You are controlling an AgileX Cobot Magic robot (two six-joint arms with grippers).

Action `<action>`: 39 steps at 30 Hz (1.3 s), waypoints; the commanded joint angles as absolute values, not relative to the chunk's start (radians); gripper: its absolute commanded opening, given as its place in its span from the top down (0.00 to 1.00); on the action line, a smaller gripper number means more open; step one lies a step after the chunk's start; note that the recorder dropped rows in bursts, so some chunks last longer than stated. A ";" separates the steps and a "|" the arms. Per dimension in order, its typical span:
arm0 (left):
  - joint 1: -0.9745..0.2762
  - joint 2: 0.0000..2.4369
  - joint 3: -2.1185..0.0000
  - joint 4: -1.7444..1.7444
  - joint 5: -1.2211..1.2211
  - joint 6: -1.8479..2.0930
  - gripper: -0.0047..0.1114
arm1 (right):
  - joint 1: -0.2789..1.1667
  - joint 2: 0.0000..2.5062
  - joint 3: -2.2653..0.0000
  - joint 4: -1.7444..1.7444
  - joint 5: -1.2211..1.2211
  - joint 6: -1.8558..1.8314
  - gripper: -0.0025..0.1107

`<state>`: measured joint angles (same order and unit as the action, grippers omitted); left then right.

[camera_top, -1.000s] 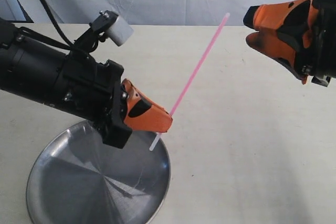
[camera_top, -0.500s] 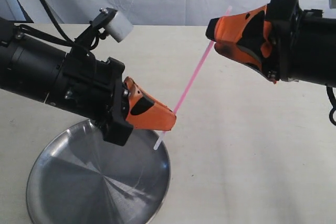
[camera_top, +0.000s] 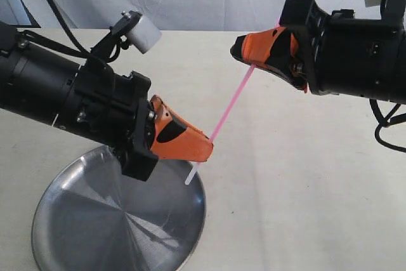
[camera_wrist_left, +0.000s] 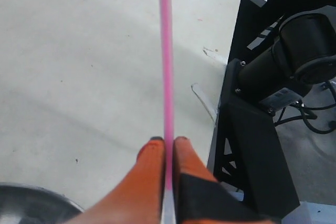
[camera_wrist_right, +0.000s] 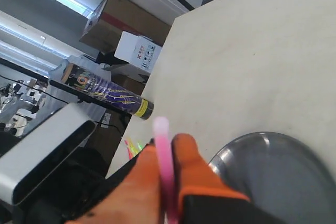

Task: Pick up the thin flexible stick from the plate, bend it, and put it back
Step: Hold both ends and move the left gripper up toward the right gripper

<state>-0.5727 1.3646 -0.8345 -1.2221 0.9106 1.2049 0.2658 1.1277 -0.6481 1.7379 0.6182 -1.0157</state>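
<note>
1. Holding the thin flexible stick (camera_top: 228, 111) tight near its low end is the left gripper (camera_top: 207, 148). Its two orange fingers are pressed together on the stick. It hangs just over the right side of the plate (camera_top: 70, 185).
2. The stick is up in the air, off the plate. It is pink and straight. It leans up and away to the right of the plate.
3. The stick's white low tip pokes out under the left gripper, right over the plate's rim.
4. The right gripper (camera_top: 244, 49) is higher up and well to the right of the plate. Its orange fingers are closed on the stick near the top end. A little bit of the stick pokes out past them.
5. In the left wrist view, the stick (camera_wrist_left: 166, 51) runs straight out from between the left gripper's (camera_wrist_left: 168, 142) fingers. A bit of the plate (camera_wrist_left: 31, 203) shows close by.
6. In the right wrist view, the stick (camera_wrist_right: 163, 156) sits between the right gripper's (camera_wrist_right: 165, 148) fingers. The plate (camera_wrist_right: 294, 182) lies well below it.
7. The plate is round and shiny. It sits on the pale table (camera_top: 304, 188).
</note>
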 commanded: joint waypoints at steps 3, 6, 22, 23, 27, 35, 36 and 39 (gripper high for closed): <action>-0.580 1.356 -0.839 -1.251 0.921 1.214 0.96 | 0.269 1.133 -0.654 1.744 0.580 -1.040 0.98; -0.580 1.356 -0.839 -1.278 0.923 1.214 0.96 | 0.269 1.133 -0.654 1.744 0.566 -1.047 0.98; -0.580 1.356 -0.870 -1.417 1.011 1.328 0.96 | 0.269 1.133 -0.654 1.744 0.546 -1.141 0.98; -0.580 1.356 -0.869 -1.402 1.003 1.328 0.96 | 0.269 1.133 -0.654 1.744 0.546 -1.141 0.98; -0.580 1.356 -0.869 -1.275 0.907 1.310 0.91 | 0.269 1.133 -0.654 1.744 0.546 -1.141 0.98; -0.597 1.402 -0.869 -1.293 0.890 1.206 0.45 | 0.269 1.133 -0.654 1.744 0.568 -1.141 0.98; -0.611 1.411 -0.869 -1.313 0.890 1.208 0.45 | 0.269 1.133 -0.654 1.744 0.568 -1.133 0.98; -0.671 1.442 -0.869 -1.341 0.818 1.212 0.47 | 0.269 1.133 -0.654 1.744 0.574 -1.124 0.98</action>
